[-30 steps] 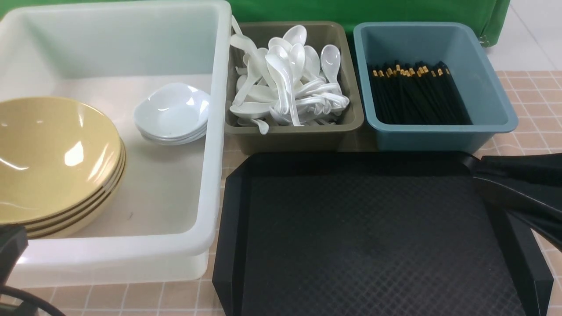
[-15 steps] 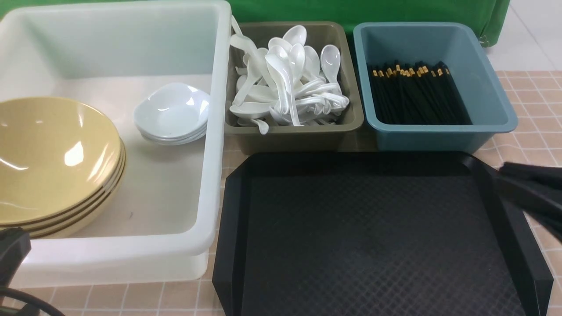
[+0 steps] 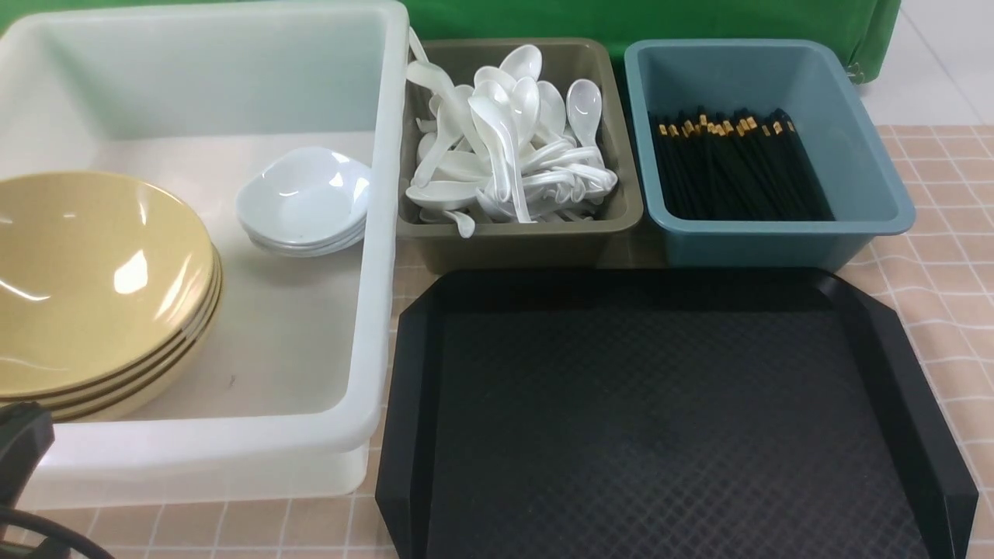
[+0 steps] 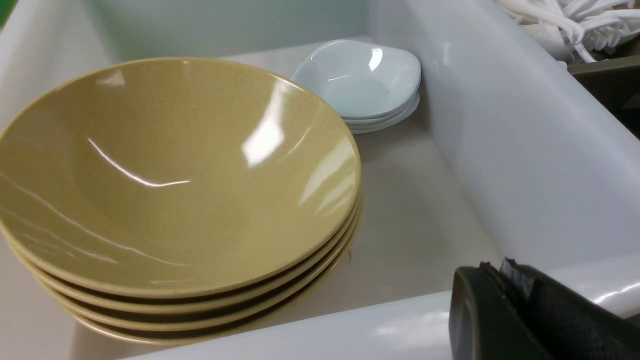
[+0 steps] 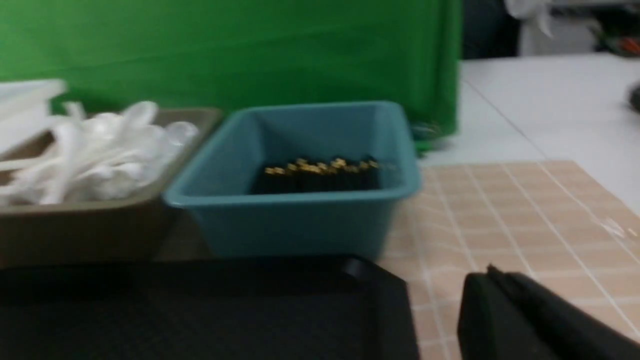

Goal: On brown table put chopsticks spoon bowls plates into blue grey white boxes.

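A stack of yellow bowls [image 3: 85, 279] and a small stack of white plates [image 3: 303, 198] sit inside the white box [image 3: 380, 233]. Several white spoons [image 3: 505, 147] fill the grey box [image 3: 520, 237]. Black chopsticks [image 3: 738, 167] lie in the blue box [image 3: 776, 241]. My left gripper [image 4: 492, 270] is shut and empty, hovering over the white box's near rim beside the bowls [image 4: 170, 170]. My right gripper [image 5: 492, 274] is shut with nothing in it, over the brown table [image 5: 525, 215] beside the tray's right corner. It is outside the front view.
An empty black octagonal tray [image 3: 668, 419] lies in front of the grey and blue boxes. A green cloth [image 3: 621, 19] hangs behind the boxes. Tiled table surface [image 3: 947, 202] shows right of the blue box and tray.
My right gripper has pulled back to the right, off the tray's right corner and out of the front view. The left arm and the objects have not moved.
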You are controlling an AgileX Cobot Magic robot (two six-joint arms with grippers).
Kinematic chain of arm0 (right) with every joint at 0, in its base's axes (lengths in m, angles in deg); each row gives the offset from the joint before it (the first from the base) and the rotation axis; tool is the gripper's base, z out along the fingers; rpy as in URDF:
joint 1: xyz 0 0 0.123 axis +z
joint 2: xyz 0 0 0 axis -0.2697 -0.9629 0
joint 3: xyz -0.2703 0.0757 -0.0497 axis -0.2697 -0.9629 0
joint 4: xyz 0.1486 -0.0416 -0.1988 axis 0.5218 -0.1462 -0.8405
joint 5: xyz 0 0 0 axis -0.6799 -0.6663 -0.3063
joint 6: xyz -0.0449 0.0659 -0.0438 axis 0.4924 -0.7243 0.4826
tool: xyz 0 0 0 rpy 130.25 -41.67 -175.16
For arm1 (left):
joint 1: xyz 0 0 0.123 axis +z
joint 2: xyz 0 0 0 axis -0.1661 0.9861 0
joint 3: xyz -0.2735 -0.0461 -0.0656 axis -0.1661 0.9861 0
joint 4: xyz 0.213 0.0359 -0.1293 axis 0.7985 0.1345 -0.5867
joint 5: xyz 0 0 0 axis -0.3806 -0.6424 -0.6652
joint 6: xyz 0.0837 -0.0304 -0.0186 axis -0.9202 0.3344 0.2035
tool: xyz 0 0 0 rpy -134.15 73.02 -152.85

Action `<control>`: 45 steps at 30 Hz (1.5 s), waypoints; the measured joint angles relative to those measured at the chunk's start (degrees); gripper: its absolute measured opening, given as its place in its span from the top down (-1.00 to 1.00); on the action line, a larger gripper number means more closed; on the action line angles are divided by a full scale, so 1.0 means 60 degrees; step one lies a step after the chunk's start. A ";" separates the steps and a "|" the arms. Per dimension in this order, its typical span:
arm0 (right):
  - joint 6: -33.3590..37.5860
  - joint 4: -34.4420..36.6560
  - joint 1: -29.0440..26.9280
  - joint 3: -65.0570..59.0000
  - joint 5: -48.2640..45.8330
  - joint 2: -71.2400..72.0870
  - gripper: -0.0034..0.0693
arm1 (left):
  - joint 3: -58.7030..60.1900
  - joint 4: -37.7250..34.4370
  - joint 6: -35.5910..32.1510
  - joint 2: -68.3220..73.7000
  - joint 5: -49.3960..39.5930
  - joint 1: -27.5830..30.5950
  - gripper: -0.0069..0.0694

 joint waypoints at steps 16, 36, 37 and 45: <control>0.0360 -0.0099 -0.0341 0.0002 -0.2206 0.0232 0.81 | 0.0000 0.0000 0.0000 0.0000 0.0000 0.0000 0.81; 0.0370 -0.0099 -0.0341 0.0010 -0.2216 0.0232 0.79 | 0.0015 0.0000 0.0016 -0.0102 0.0000 -0.0068 0.81; 0.0370 -0.0099 -0.0341 0.0010 -0.2216 0.0232 0.78 | 0.0020 0.0000 0.0016 -0.0191 0.0000 -0.0114 0.81; 0.0370 -0.0099 -0.0341 0.0011 -0.2238 0.0232 0.77 | 0.1345 -0.0021 0.0016 -0.1505 0.2494 -0.0949 0.81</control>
